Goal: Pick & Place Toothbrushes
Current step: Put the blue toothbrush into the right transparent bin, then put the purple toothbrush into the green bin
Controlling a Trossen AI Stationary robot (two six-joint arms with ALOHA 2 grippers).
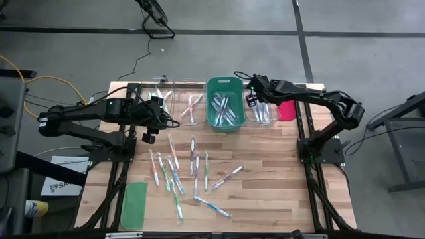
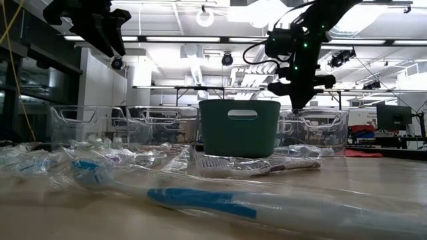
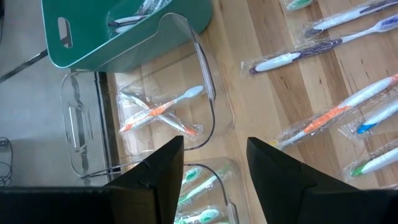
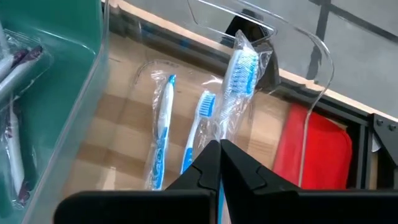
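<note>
Left arm: reaches in from the table's left edge, forearm roughly level, wrist turned toward the far row of bins.
Left gripper (image 1: 161,106): jaws released, a clear gap between the two dark fingers (image 3: 163,171), nothing in them; hovers above the clear bins at the far left of the row.
Below left jaws: clear bin (image 3: 163,112) holding orange-handled toothbrushes (image 3: 158,112) in wrappers; a second clear bin (image 3: 205,186) with green-handled brushes sits nearer the fingers.
Right arm: rises from its base at the table's right edge, elbow bent high, forearm stretched toward the far row, wrist pitched down.
Right gripper (image 4: 219,163): jaws clenched on a wrapped blue toothbrush (image 4: 239,74), fingertips pinching the handle, bristle head pointing away from the jaws and out over the bin.
Under right jaws: clear bin (image 1: 263,111) with two blue-handled brushes (image 4: 163,124) lying on its floor.
Beside right jaws: green bin (image 1: 224,103) with wrapped brushes to one side, red lid (image 4: 317,149) flat on the table to the other.
Loose toothbrushes (image 1: 192,169): many scattered across the table's middle, well apart from both jaws, nearer the left ones.
Green lid (image 1: 135,204): flat at the near left corner, far from both jaws.
Table (image 1: 279,172): pale wood planks.
</note>
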